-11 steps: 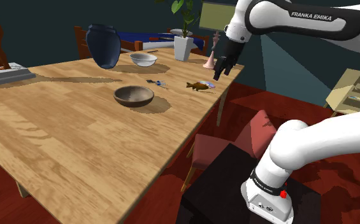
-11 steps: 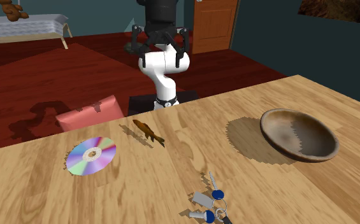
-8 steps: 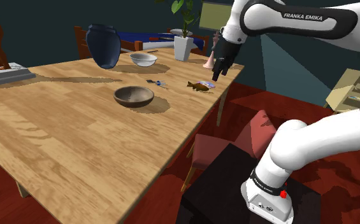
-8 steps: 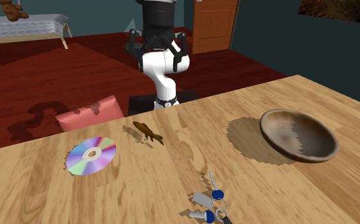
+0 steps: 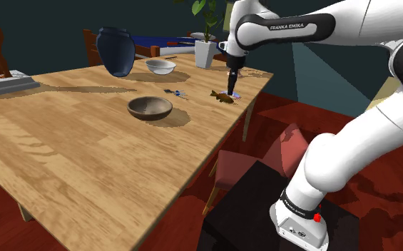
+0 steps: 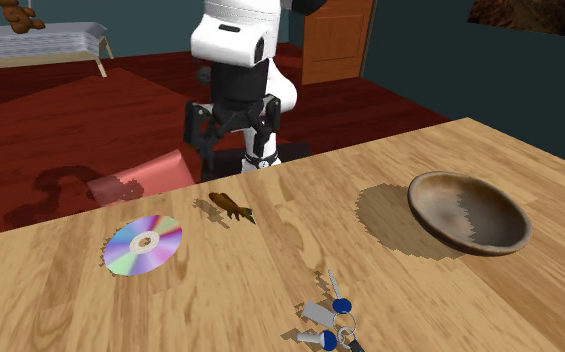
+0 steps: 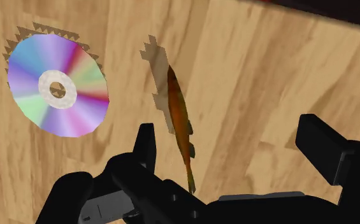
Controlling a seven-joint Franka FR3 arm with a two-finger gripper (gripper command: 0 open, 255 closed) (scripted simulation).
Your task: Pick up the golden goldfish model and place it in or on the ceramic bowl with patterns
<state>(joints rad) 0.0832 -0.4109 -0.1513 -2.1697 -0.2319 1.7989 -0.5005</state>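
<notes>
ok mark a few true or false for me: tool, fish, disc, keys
1. The tool is open above the goldfish model. True.
2. The tool grips the goldfish model. False: the model lies on the wooden table, untouched.
3. A CD lies on the table beside the goldfish model. True.
4. The keys lie inside the brown bowl. False: they lie on the table, apart from the bowl.
</notes>
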